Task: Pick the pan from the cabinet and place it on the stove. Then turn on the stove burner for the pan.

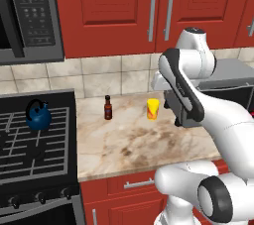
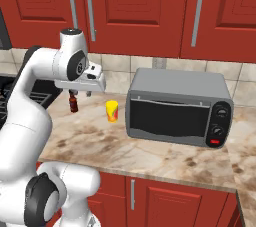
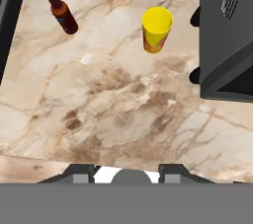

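I see my gripper point(image 3: 126, 171) hanging above the marble counter point(image 3: 113, 114), pointed down at its middle, with nothing between the 2 finger tips point(image 3: 81, 172); they stand apart over bare stone, so the hand is released and empty. In the right base view the gripper point(image 2: 80, 92) sits under the wrist, in the air over the counter's left part.

Toward the back edge of the counter I see a yellow cup point(image 3: 157, 29) standing upright, and left of it, well apart, a small dark sauce bottle point(image 3: 60, 10). Just right of the cup is the grey toaster oven point(image 2: 178, 107), set on the counter's right part against the tiled wall.

At the counter's left edge sits the stove point(image 1: 34, 144), black grates on top and round knobs along its front. A blue kettle point(image 1: 38, 115) rests on a rear grate. A microwave point(image 1: 31, 16) hangs above the stove.

The cabinet point(image 1: 134, 6) runs along the wall above the counter, both its doors closed, silver bar handles side by side. I cannot see the pan.
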You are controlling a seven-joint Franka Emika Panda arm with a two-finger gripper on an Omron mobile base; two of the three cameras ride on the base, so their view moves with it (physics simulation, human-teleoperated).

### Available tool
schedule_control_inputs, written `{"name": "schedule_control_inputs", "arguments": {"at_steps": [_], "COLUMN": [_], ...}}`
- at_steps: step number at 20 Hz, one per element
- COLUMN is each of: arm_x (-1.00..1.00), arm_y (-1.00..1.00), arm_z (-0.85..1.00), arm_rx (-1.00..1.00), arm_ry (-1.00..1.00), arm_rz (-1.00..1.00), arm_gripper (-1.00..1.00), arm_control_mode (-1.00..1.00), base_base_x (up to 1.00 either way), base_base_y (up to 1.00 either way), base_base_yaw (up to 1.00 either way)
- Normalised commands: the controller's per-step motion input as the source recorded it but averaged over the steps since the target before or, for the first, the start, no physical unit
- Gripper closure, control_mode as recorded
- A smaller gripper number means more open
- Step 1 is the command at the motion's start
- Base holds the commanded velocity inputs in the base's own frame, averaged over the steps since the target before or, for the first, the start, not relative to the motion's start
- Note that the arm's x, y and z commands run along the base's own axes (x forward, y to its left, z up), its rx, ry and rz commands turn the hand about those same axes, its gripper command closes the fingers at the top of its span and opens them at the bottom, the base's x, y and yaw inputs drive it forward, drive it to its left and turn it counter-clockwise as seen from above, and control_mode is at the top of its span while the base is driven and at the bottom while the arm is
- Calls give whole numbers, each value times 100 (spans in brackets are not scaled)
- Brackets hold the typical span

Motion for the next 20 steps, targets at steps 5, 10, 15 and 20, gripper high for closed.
{"name": "schedule_control_inputs", "arguments": {"at_steps": [5, 10, 15, 20], "arm_x": [-21, -56, -66, -25], "arm_y": [0, 3, 0, -1], "arm_z": [0, -1, 10, 41], "arm_rx": [0, 0, 0, 0], "arm_ry": [-1, -30, -42, -40], "arm_rz": [-1, -2, 0, -1], "arm_gripper": [-100, -100, -100, -100], "arm_control_mode": [-100, -100, -100, -100], "base_base_x": [0, 0, 0, 0], "base_base_y": [0, 0, 0, 0], "base_base_yaw": [0, 0, 0, 0]}}
